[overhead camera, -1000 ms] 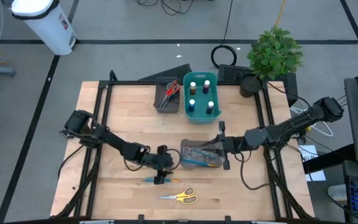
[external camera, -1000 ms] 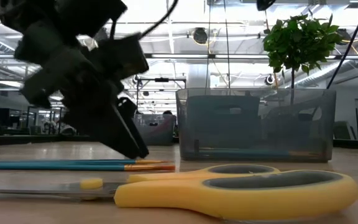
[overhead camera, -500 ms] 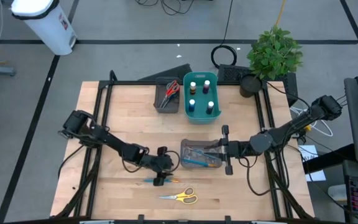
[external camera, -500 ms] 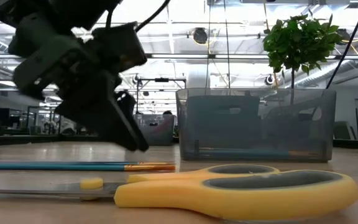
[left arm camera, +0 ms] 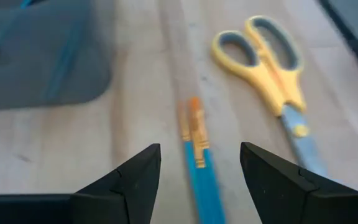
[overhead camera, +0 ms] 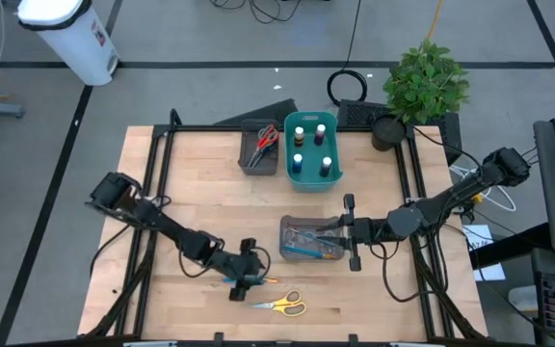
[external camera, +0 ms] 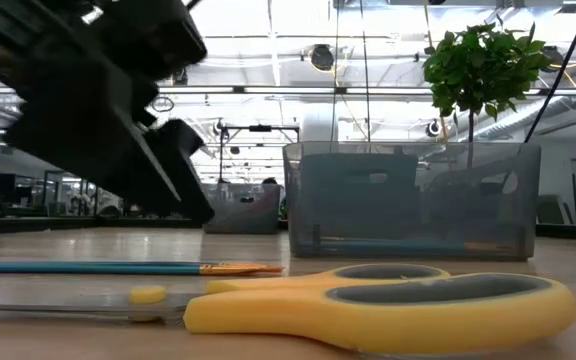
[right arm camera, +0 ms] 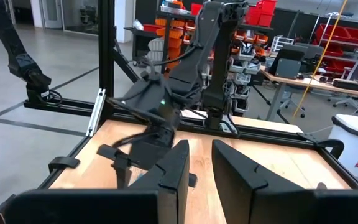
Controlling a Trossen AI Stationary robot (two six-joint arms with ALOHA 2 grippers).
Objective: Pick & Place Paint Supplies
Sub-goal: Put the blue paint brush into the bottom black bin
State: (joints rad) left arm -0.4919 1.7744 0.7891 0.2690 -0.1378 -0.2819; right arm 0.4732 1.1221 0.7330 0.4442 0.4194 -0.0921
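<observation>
The left gripper [left arm camera: 199,165], fingers spread wide, hovers over thin blue-and-orange paintbrushes [left arm camera: 197,155] lying on the wooden table [overhead camera: 200,193] beside yellow-handled scissors [overhead camera: 279,305]. The right gripper [overhead camera: 353,231], fingers narrow and holding nothing, waits high above a clear plastic tray [overhead camera: 308,238].

The scissors [overhead camera: 279,306] lie at the table's [overhead camera: 191,202] near edge, with the brushes [overhead camera: 258,280] just behind them and the left gripper [overhead camera: 246,280] over the brushes. Behind these sits a tray [overhead camera: 311,238], the right gripper [overhead camera: 352,231] high above it. At the far edge the bin [overhead camera: 311,151] holds bottles [overhead camera: 298,161]; another tray [overhead camera: 258,149] stands left of it.
</observation>
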